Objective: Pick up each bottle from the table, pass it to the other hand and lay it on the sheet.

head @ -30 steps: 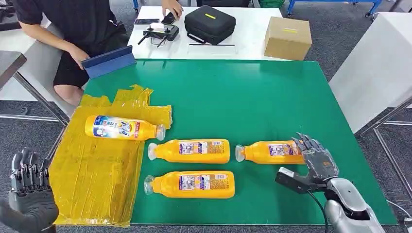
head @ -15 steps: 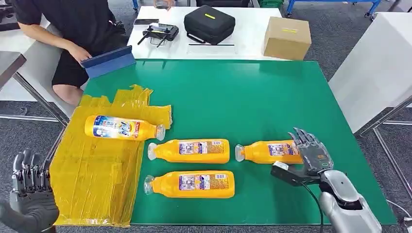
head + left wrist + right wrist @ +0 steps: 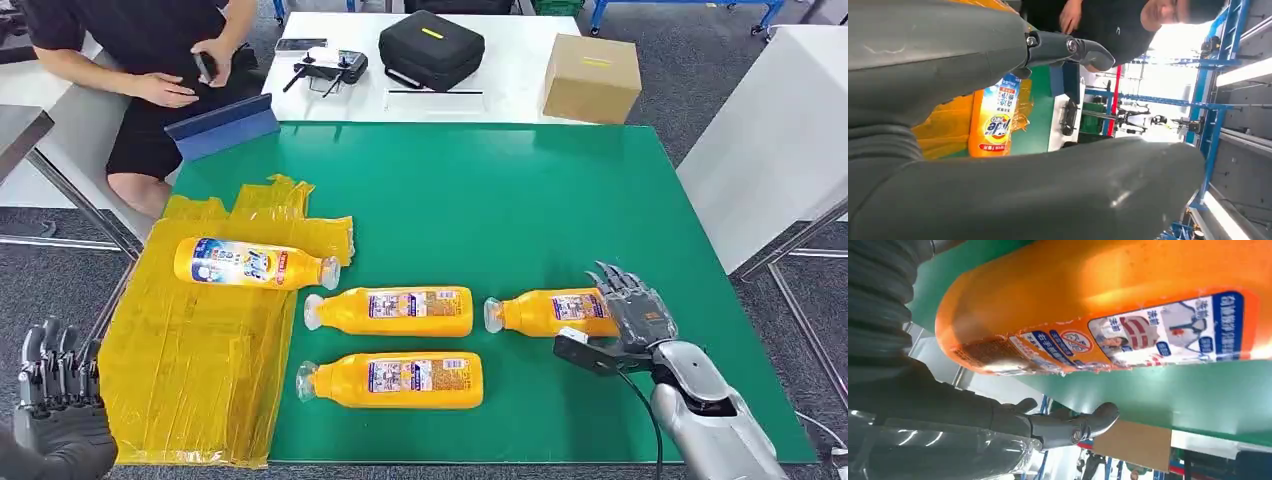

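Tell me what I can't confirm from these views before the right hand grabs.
- Contact: head view, right hand covers the base of the rightmost bottle; touching or not is unclear.
- Right wrist view: that bottle's cap end is cut off.
- Left hand: cut by the frame edge.
- Bottle label text: too small.

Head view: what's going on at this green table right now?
The robot's right hand, fingers spread, is at the base of the rightmost orange bottle and holds nothing yet. Two more orange bottles lie on the green table. One bottle already lies on the yellow sheet. The left hand waits open beside the sheet. A person sits at the far corner.
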